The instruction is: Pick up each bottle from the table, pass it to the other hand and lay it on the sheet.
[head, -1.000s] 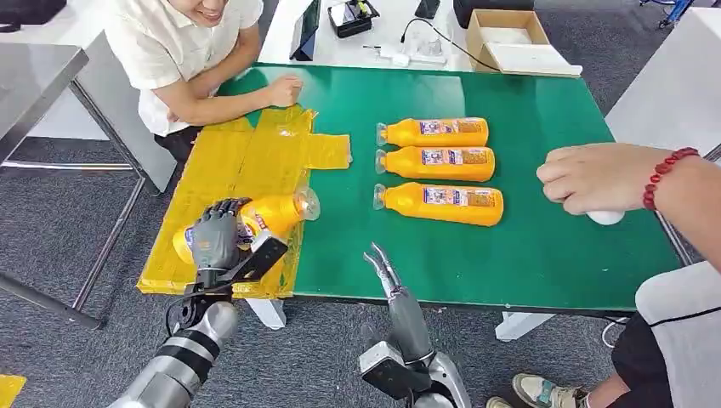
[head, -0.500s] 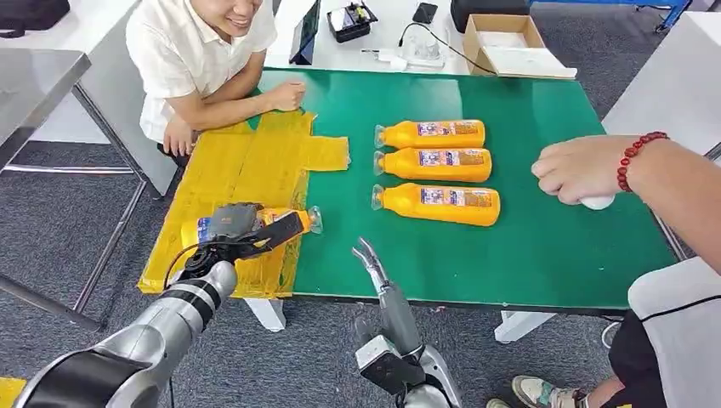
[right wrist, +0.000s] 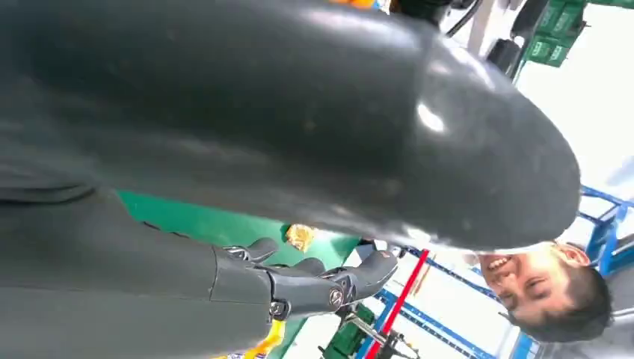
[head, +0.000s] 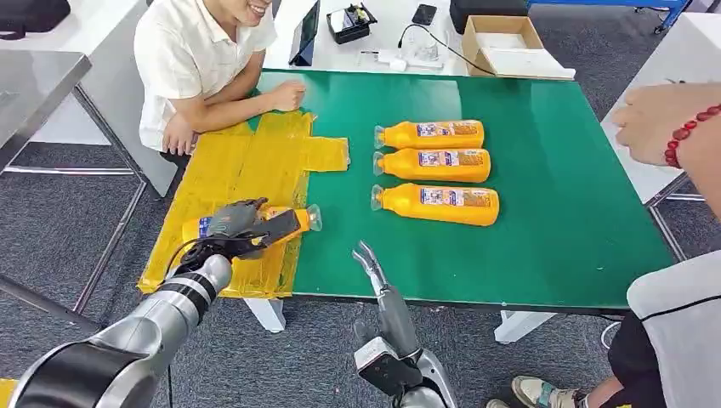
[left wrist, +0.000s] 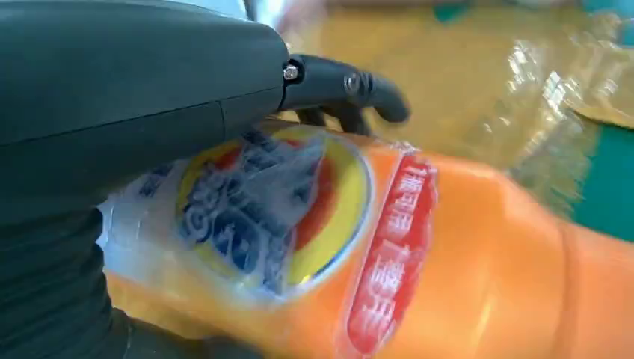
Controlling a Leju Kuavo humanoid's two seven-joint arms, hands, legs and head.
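Observation:
An orange bottle (head: 281, 219) lies on its side on the yellow sheet (head: 242, 170), clear cap toward the green table. My left hand (head: 238, 223) wraps over its labelled middle; up close the fingers (left wrist: 351, 90) curl around the orange bottle (left wrist: 448, 254). Three more orange bottles (head: 435, 169) lie side by side on the green table (head: 553, 221), caps pointing left. My right hand (head: 370, 259) hovers at the table's front edge, fingers apart and holding nothing; the right wrist view shows its fingers (right wrist: 314, 280) loosely spread.
One person (head: 204, 59) sits at the far left corner with a fist on the table. Another person's arm with a red bead bracelet (head: 680, 127) hangs over the right edge. A cardboard box (head: 502, 38) and small devices lie on the white table behind.
My left hand has lowered the bottle flat onto the sheet. The person's braceleted hand has lifted off the table and pulled back to the right. My right hand has barely moved.

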